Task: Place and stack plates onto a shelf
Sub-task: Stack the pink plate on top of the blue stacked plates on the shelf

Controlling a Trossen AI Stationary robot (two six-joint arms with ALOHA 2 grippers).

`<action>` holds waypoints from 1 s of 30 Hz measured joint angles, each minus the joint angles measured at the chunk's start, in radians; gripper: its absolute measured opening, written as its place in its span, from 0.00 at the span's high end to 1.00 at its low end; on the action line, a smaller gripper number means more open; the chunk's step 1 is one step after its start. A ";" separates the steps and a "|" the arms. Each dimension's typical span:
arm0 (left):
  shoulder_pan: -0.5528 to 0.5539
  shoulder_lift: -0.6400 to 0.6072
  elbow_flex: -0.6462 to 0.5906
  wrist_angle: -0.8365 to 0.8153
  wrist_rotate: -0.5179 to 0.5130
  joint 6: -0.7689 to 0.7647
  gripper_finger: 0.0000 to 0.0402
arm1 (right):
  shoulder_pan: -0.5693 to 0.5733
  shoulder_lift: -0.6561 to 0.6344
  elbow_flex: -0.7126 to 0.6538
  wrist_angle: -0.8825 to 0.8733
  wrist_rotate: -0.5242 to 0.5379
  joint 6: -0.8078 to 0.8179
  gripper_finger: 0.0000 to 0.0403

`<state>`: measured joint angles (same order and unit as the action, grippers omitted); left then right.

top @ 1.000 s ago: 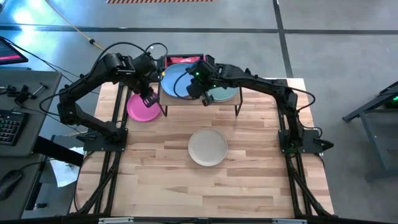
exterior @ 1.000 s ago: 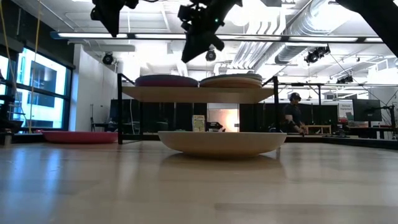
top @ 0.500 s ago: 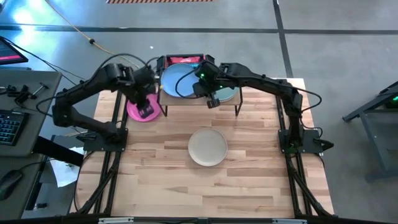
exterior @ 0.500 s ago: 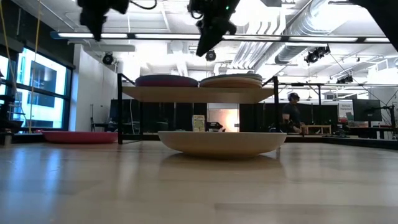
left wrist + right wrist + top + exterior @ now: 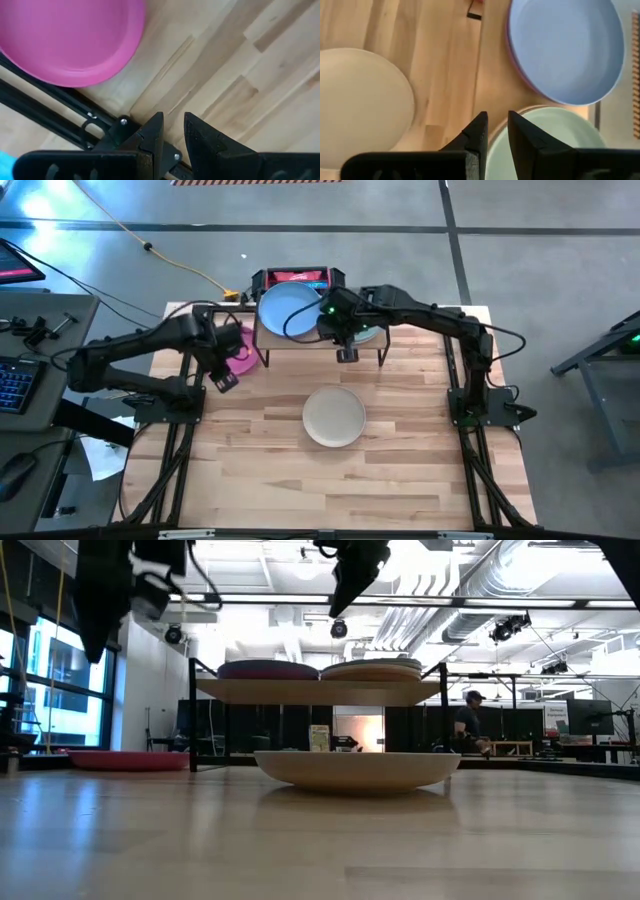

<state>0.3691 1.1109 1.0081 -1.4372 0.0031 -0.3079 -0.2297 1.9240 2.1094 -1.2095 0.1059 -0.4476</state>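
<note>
The shelf [image 5: 320, 340] stands at the table's far side on thin black legs. On it lie a blue plate [image 5: 288, 310] atop a purple one [image 5: 268, 669], and a teal plate [image 5: 368, 332] topping a second stack [image 5: 372, 669]. A pink plate [image 5: 240, 356] rests flat on the table left of the shelf. A cream plate [image 5: 334, 416] lies at the table's middle. My left gripper [image 5: 225, 376] hovers slightly open, near and left of the pink plate [image 5: 70, 40]. My right gripper [image 5: 347, 352] hangs slightly open above the shelf's near edge, between the blue [image 5: 565, 50] and teal [image 5: 545, 145] plates.
A red-framed tray [image 5: 295, 277] sits behind the shelf. Bare tabletop [image 5: 400, 470] stretches around the cream plate toward the near edge. A desk with a keyboard [image 5: 15, 380] stands off the table's left. A person [image 5: 470, 725] is in the room far behind.
My left gripper has drawn back from beside the shelf's left end, past the pink plate, toward the table's near-left. My right gripper has moved from over the shelf's middle toward its near edge and slightly right. The plates have stayed put.
</note>
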 joint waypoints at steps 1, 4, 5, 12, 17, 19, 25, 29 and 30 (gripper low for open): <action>0.000 -0.001 -0.027 0.020 0.000 -0.007 0.83 | 0.004 0.000 0.000 -0.002 0.000 0.011 0.86; 0.000 -0.007 -0.091 0.068 0.004 -0.059 0.83 | 0.017 0.000 0.000 -0.019 0.000 0.053 0.86; -0.004 -0.011 -0.107 0.082 0.005 -0.086 0.83 | 0.021 0.000 0.000 -0.026 0.000 0.066 0.86; -0.032 -0.079 -0.151 0.156 -0.014 -0.294 0.83 | 0.044 0.000 0.000 -0.084 0.000 0.084 0.86; -0.001 -0.141 -0.151 0.159 -0.142 -0.505 0.83 | 0.048 0.000 -0.001 -0.096 -0.017 0.081 0.86; 0.036 -0.152 -0.151 0.159 -0.169 -0.567 0.83 | 0.047 0.000 -0.001 -0.096 -0.032 0.077 0.86; 0.184 -0.135 -0.151 0.264 -0.179 -0.547 0.83 | 0.047 0.000 -0.001 -0.123 -0.065 0.010 0.86; 0.323 -0.112 -0.151 0.405 -0.181 -0.527 0.83 | 0.040 0.001 -0.001 -0.168 -0.083 -0.039 0.86; 0.356 -0.106 -0.151 0.431 -0.180 -0.522 0.83 | 0.037 0.001 -0.001 -0.183 -0.092 -0.050 0.86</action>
<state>0.7254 1.0045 0.8570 -1.0060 -0.1765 -0.8302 -0.1927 1.9251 2.1082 -1.3927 0.0135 -0.4980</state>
